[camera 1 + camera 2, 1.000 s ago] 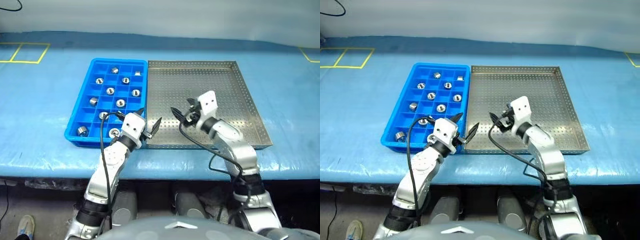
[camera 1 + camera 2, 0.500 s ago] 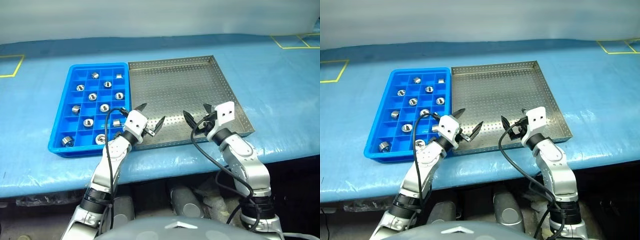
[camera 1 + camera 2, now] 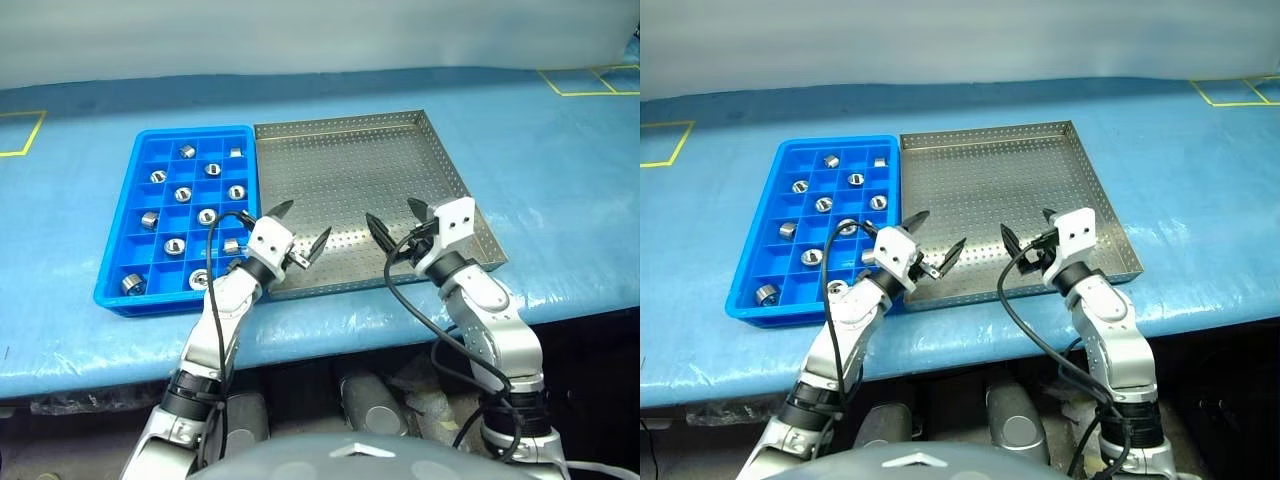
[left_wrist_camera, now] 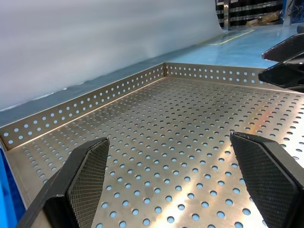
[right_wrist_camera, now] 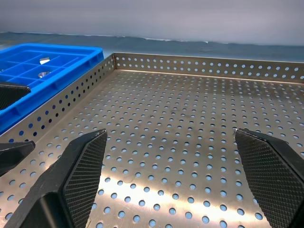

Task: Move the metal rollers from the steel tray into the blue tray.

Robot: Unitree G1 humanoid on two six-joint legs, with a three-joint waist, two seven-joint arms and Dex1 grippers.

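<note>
The steel tray (image 3: 350, 165) sits mid-table, and its perforated floor lies bare. Against its left side stands the blue tray (image 3: 128, 296), with several metal rollers (image 3: 182, 194) resting singly in its compartments. Both grippers hover low over the steel tray's near edge, pointing across it. My left gripper (image 3: 309, 217) is near the front-left corner, beside the blue tray, open and empty. My right gripper (image 3: 391, 210) is toward the front right, open and empty too. In the wrist views each pair of fingers (image 4: 90, 175) (image 5: 85, 166) stands wide apart over bare perforated metal.
A pale blue cover (image 3: 560, 170) spreads over the table, with yellow tape marks at the far left (image 3: 20, 130) and far right (image 3: 590, 80). The table's front edge (image 3: 330, 340) runs just behind the grippers. Black cables (image 3: 410, 300) loop off both wrists.
The camera has swung, shifting the whole picture. Both grippers have spread their jaws wider. The right gripper has moved to the right over the steel tray, away from the left one.
</note>
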